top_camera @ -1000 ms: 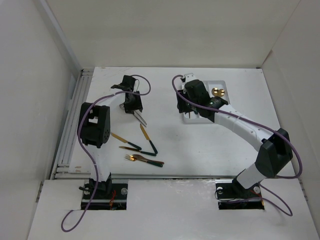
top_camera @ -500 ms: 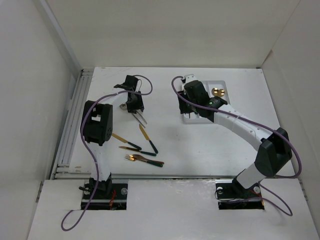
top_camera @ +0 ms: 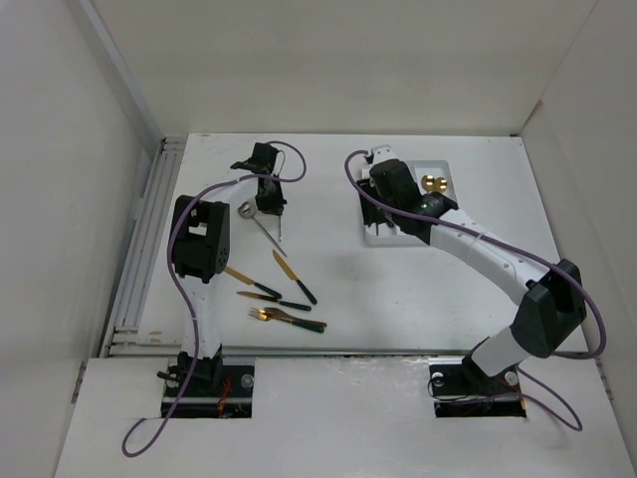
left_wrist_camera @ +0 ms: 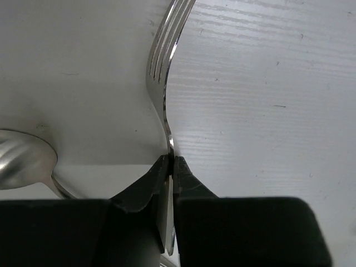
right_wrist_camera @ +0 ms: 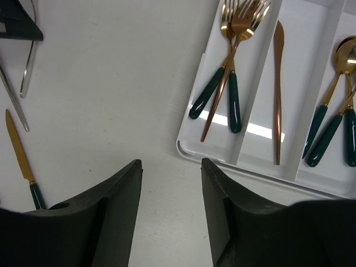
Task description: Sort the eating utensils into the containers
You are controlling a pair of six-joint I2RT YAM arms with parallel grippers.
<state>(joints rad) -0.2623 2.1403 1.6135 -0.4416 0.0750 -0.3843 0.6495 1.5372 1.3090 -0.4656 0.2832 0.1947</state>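
Eating utensils lie in two groups: some sorted in the white tray at the far right of the table, the rest loose on the left half. In the right wrist view the tray's left compartment holds three forks, two gold with dark green handles and one all copper. The middle compartment holds a single copper knife, and the right compartment holds gold spoons with green handles.

The left gripper is clamped on the handle of a silver fork, whose tines point away from the fingers over the tabletop. Whether the fork is lifted clear of the surface I cannot tell. A silver spoon lies just left of it, bowl up.

Nearer the arm bases lie five loose pieces: a gold knife with a dark handle, two more gold-and-dark pieces, a copper one and a gold fork nearest the edge.

The right gripper hangs with its jaws apart and nothing between them, above bare table just beside the tray's near left corner.
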